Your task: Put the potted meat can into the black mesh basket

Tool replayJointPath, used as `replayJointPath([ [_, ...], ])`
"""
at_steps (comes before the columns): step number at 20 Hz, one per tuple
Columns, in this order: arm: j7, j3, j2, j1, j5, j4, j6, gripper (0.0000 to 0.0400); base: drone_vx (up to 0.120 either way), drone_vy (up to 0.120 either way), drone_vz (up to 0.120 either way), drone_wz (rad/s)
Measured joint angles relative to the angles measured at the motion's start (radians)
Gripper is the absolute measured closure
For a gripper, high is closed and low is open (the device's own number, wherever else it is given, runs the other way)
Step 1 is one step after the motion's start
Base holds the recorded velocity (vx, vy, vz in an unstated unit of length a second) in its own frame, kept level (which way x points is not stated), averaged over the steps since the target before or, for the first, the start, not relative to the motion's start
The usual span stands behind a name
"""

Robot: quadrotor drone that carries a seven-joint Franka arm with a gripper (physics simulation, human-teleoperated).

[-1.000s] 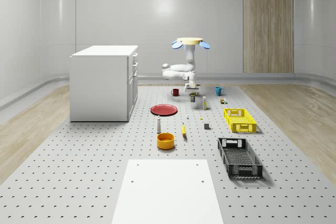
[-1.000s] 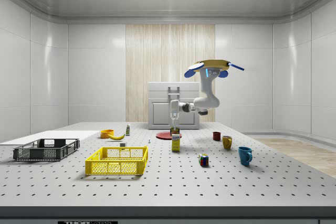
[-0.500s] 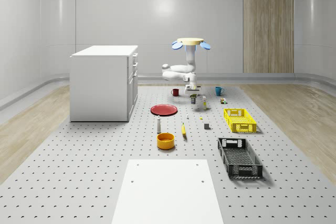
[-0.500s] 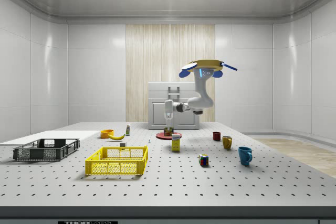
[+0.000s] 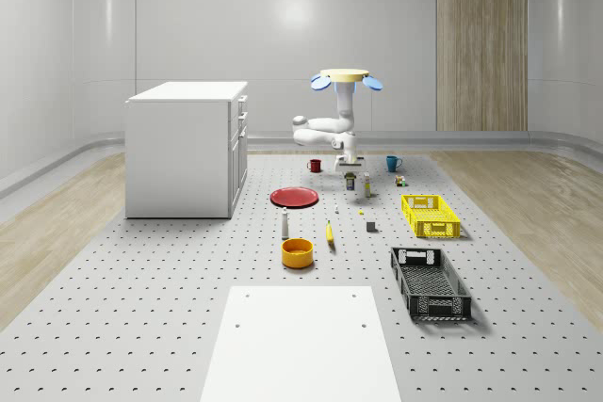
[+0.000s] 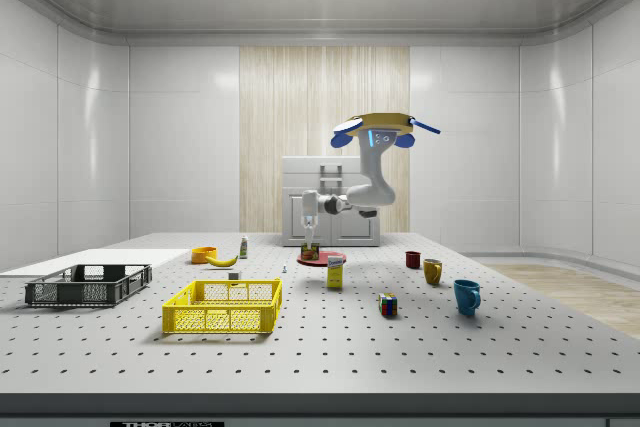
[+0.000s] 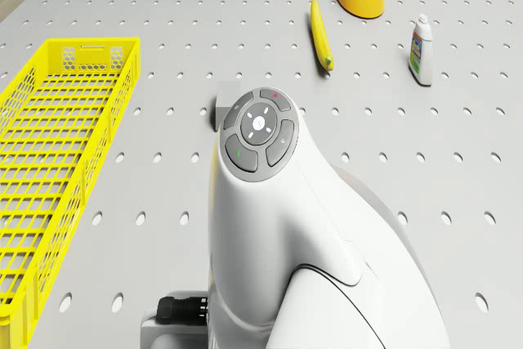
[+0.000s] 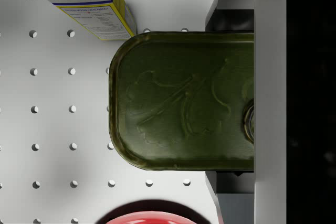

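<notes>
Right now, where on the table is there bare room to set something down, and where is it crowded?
Bare room: the wide stretch between the cabinet and the orange bowl, and the strip between the white panel and the black basket. Crowded: under the drone, where the red plate, mugs, sugar box and yellow basket cluster.

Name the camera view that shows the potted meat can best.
The wrist view: the dark green, embossed metal potted meat can sits large between the pincer fingers. In the side view it is a speck under the hovering drone.
</notes>
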Motion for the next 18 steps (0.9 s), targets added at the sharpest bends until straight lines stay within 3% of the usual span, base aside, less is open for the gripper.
replayJointPath([
  [18,0.005,0.004,-0.03,-0.006,0.012,0.001,0.027,0.0107,0.12,0.12,0.0,0.0],
])
